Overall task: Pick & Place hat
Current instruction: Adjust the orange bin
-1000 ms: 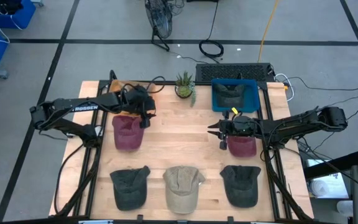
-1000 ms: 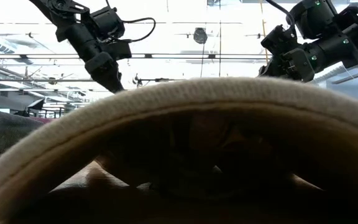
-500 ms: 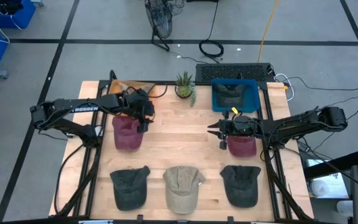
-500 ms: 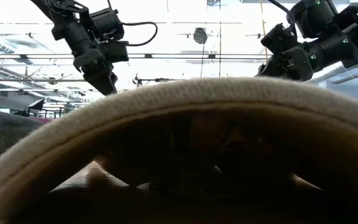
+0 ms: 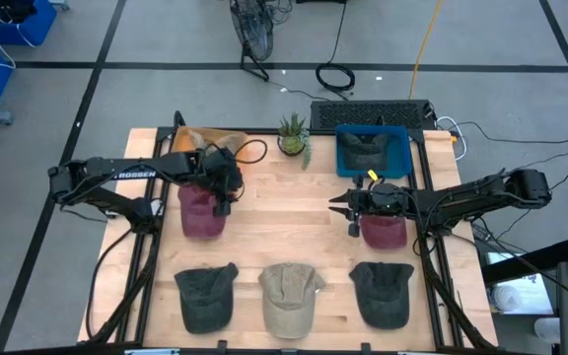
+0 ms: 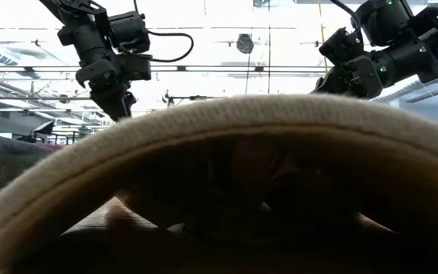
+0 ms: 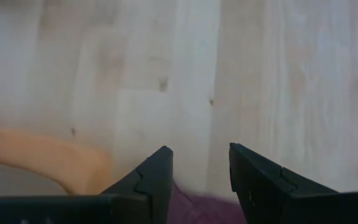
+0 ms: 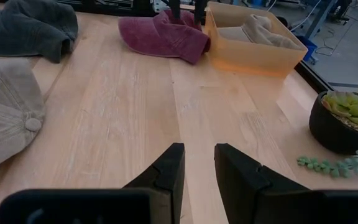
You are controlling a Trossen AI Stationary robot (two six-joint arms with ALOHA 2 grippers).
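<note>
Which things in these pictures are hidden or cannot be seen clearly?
- Low view: the beige cap fills the lower part of the frame and hides most of the table and other hats.
- High view: the left gripper covers part of the maroon hat; contact cannot be told.
- High view: the right arm hides part of the second maroon hat.
- Left wrist view: only a purple edge shows.

Hats point(image 5: 205, 210) on wooden table point(image 5: 284, 202)
</note>
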